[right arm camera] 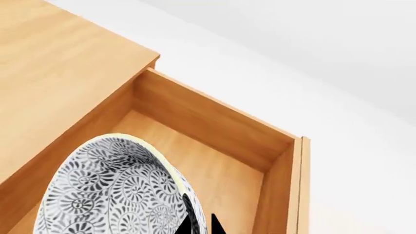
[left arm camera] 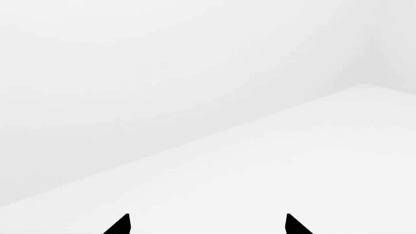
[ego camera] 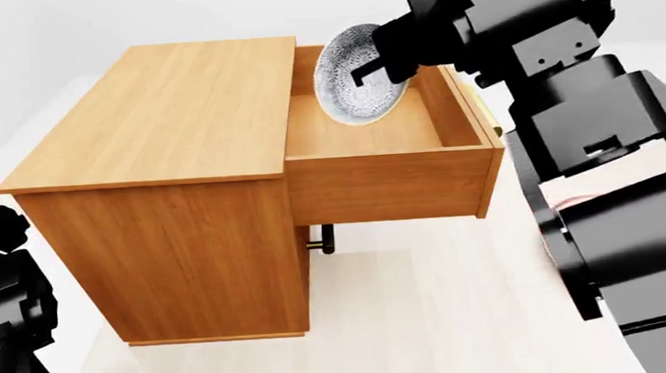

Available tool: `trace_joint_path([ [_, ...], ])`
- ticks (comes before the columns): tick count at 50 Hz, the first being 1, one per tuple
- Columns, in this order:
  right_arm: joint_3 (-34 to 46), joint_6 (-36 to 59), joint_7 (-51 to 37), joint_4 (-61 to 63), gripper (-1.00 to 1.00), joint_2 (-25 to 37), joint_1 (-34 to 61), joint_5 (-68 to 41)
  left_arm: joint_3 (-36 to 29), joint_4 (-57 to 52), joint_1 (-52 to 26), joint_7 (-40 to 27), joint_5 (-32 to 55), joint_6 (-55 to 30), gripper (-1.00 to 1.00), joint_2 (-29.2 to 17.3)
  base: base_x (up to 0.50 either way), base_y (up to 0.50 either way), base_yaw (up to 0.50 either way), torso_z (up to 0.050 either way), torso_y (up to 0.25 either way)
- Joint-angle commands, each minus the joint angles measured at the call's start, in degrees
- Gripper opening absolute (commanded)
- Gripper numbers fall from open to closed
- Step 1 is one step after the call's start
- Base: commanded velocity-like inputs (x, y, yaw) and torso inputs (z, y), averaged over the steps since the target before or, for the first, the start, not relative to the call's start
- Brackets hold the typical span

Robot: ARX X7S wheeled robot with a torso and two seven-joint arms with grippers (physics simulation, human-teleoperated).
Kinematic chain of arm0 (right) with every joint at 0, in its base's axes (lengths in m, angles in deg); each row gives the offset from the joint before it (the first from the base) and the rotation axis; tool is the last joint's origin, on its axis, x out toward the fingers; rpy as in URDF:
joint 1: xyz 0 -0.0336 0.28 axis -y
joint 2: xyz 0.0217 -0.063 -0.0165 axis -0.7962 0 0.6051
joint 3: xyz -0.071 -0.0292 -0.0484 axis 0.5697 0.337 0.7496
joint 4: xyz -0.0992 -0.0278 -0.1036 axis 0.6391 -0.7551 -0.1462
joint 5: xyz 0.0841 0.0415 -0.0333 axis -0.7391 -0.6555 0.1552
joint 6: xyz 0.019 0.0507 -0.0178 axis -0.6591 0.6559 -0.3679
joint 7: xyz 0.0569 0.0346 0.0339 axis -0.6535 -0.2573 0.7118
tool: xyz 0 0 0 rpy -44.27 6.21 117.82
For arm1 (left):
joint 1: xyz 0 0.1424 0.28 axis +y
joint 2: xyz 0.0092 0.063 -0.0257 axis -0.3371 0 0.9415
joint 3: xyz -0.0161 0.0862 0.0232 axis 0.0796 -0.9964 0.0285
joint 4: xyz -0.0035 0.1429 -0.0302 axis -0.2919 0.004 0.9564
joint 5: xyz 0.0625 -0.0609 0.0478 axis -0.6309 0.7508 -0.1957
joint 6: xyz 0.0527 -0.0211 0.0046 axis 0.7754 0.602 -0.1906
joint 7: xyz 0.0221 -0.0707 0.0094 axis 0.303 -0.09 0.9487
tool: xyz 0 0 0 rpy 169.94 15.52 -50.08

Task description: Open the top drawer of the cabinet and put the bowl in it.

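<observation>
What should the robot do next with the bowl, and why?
Probably lower it. The drawer is already pulled open, and the right pincer holds the bowl tilted on edge above the drawer's floor, so easing it down before letting go seems safest.

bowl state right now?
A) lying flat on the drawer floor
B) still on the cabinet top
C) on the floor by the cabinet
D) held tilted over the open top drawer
D: the right gripper grips the bowl by its rim, tilted on edge above the floor of the pulled-out top drawer.
</observation>
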Motion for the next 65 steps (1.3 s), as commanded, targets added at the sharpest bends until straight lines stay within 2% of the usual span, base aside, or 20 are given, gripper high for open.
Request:
trace_joint_path([
  [1, 6.0, -2.7, -1.0, -6.7, -1.00, -1.2, 1.7, -7.2, 0.1, 0.0, 0.2, 0.0, 0.0, 0.0, 1.00, 0.1, 0.00, 0.00, 0.00, 0.000, 0.000],
  [23, 30.0, -10.8, -6.0, -13.9, -1.00, -1.3, 2.5, -35.5, 0.4, 0.0, 0.3, 0.3, 0.0, 0.0, 1.00, 0.2, 0.00, 0.00, 0.00, 0.000, 0.000],
  [32, 36.1, -14.9, -5.5, -16.5, -1.00, -1.3, 1.9, -43.4, 0.6, 0.0, 0.6, 0.3, 0.0, 0.3, 1.00, 0.1, 0.00, 0.00, 0.00, 0.000, 0.000],
  [46, 38.1, -17.1, -5.4, -18.2, -1.00, -1.3, 1.0, -46.8, 0.9, 0.0, 0.8, 0.4, 0.0, 0.4, 1.00, 0.1, 0.00, 0.00, 0.00, 0.000, 0.001],
  [56, 30.5, -15.9, -5.1, -18.2, -1.00, -1.3, 0.1, -40.6, 1.3, 0.0, 1.0, 0.6, 0.1, 0.5, 1.00, 0.0, 0.00, 0.00, 0.00, 0.000, 0.000],
  [57, 29.6, -15.8, -4.9, -18.2, 1.00, -1.3, 0.1, -39.8, 1.4, 0.0, 1.0, 0.6, 0.0, 0.5, 1.00, 0.0, 0.00, 0.00, 0.00, 0.000, 0.000],
  [65, 24.3, -14.9, -4.3, -18.2, 1.00, -1.3, -0.4, -35.4, 1.5, 0.0, 1.1, 0.6, 0.0, 0.5, 1.00, -0.1, 0.00, 0.00, 0.00, 0.000, 0.000],
])
